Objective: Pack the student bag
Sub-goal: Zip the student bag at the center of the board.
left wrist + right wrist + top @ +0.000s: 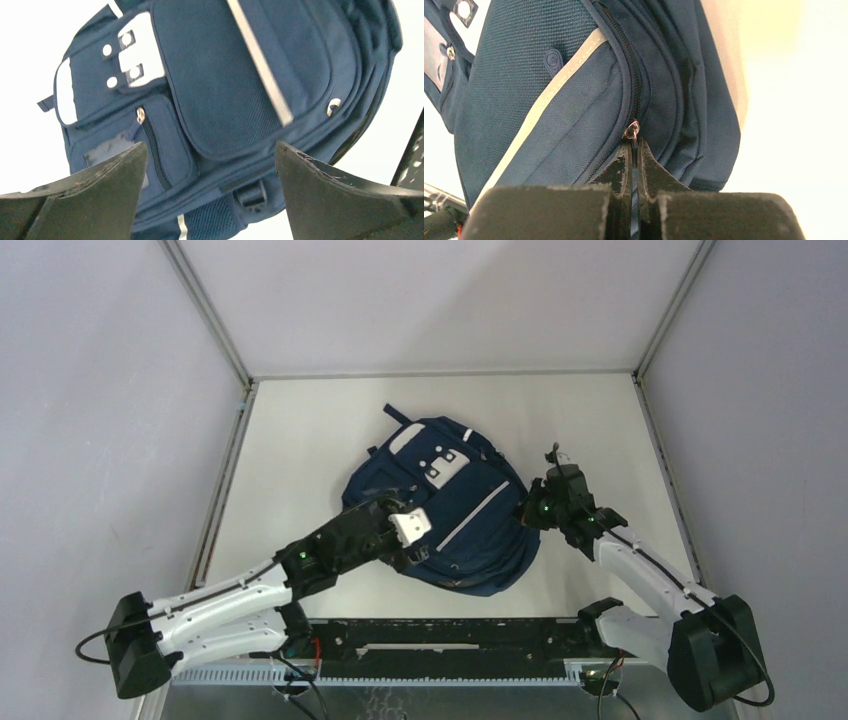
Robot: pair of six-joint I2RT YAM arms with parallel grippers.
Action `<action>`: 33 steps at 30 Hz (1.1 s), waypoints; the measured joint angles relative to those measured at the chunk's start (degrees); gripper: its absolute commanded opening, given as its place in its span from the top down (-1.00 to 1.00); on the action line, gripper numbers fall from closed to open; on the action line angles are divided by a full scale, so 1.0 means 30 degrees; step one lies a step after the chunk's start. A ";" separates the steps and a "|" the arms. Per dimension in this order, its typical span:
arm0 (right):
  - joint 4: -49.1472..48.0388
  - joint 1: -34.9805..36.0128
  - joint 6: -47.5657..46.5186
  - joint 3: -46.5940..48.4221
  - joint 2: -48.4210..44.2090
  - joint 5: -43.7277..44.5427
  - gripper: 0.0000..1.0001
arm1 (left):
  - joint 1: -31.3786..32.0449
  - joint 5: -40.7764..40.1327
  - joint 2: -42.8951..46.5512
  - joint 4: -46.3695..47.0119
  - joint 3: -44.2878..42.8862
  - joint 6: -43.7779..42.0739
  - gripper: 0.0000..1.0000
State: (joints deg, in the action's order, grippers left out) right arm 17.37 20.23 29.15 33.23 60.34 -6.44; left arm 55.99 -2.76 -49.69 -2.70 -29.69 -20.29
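Found left gripper (210, 150) nearest, fingers spread wide, gripping nothing, hanging over the front pockets of the student bag (480, 530). Found right gripper (634, 147) slightly farther out, pressed together on the zipper pull (633, 131) at the bag's edge on the right arm's side, with its dark ribbon pinched between the fingers. Located bag flat at mid-table (300, 430), front face up, between the two grippers. Noted pale stripe (260, 65) running diagonally across the main pocket. Noted white patches (440, 462) at the bag's top end, toward the far wall.
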 measured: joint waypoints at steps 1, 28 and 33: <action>0.0044 0.0335 -0.0058 0.0000 -0.0044 0.0277 1.00 | 0.0335 -0.0313 -0.0262 -0.0342 -0.0612 0.0415 -1.00; 0.1158 0.1413 -0.0029 0.0000 -0.2273 0.0758 1.00 | 0.4619 -0.6528 -1.7267 -0.6550 -1.5948 1.2801 -0.16; 0.1275 0.1406 -0.0015 -0.0007 -0.2404 0.0758 1.00 | 0.4619 -0.8043 -1.8178 -0.7213 -1.6655 1.2976 0.27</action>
State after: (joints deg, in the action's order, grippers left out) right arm 21.19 24.45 29.10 33.21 53.12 -4.16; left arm 69.84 -26.89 -104.22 -24.34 -79.66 18.63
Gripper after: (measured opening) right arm 0.017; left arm 0.439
